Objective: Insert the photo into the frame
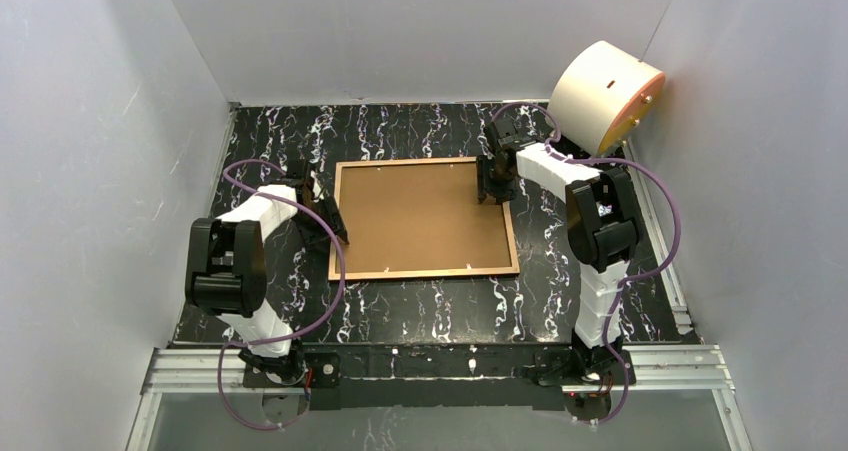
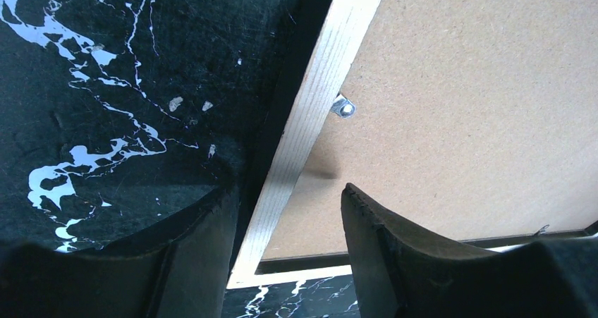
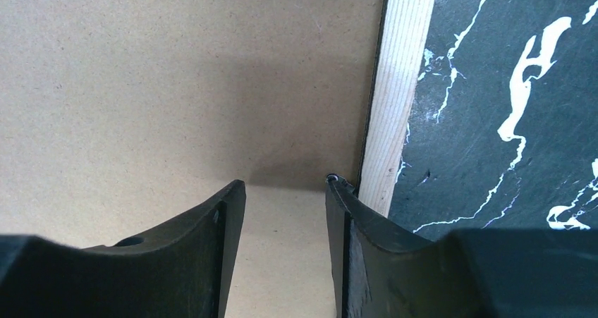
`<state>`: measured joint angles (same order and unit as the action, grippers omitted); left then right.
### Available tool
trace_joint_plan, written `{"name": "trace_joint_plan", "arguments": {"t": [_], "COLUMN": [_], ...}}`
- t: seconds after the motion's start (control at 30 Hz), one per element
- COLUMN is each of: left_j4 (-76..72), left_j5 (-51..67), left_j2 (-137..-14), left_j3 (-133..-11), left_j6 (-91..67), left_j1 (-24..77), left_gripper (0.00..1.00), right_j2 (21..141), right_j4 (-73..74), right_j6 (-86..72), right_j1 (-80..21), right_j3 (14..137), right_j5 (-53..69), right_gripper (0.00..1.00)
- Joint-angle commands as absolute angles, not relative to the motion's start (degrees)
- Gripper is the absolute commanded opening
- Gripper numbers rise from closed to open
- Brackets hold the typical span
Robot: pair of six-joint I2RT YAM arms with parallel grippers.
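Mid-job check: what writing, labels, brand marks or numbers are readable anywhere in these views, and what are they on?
No readable text in any view.
Backing board: plain brown, no print.
Frame: bare wood grain on the edge, no mark.
Cream drum at the back right: only a dark slot, no lettering.
Table: white veining, not writing.

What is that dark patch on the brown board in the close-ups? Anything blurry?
Right wrist view: a soft shadow on the flat brown fibreboard backing ahead of the right tool. Left wrist view: a fainter shadow beside the light wooden frame edge, left tool soft. Top view: evenly lit, sharp.
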<state>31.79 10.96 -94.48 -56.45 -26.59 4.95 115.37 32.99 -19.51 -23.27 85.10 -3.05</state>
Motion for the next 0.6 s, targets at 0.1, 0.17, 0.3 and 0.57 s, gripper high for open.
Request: {"name": "trace_joint_plan", "arguments": {"t": [0.1,0.17,0.3,0.57], "left_j4": [33.8,33.8,33.8,33.8], "left_j5": [10.2,10.1,9.8,9.8], "left_j2": [-94.1,-94.0,-93.9,-94.0], "left_j3": [-57.3,-57.3,-57.3,-57.3], "left_j6": [-25.8,-25.8,-26.2,-26.5], "left_j1": [4.7,4.7,4.7,4.6], "left_gripper": [0.53,0.53,0.53,0.53], "right_j2": [117.6,117.5,117.5,117.3], "right_j4": [32.5,32.4,32.2,32.3], "right_j6": [-18.8,-18.7,-19.9,-20.7], "right_j1": [-22.7,-22.7,-22.4,-21.8], "right_j3": [86.4,86.5,86.7,87.6], "right_j5": [-7.2,-6.7,-7.6,-7.7], "right_gripper": [0.54,0.54,0.56,0.57]}}
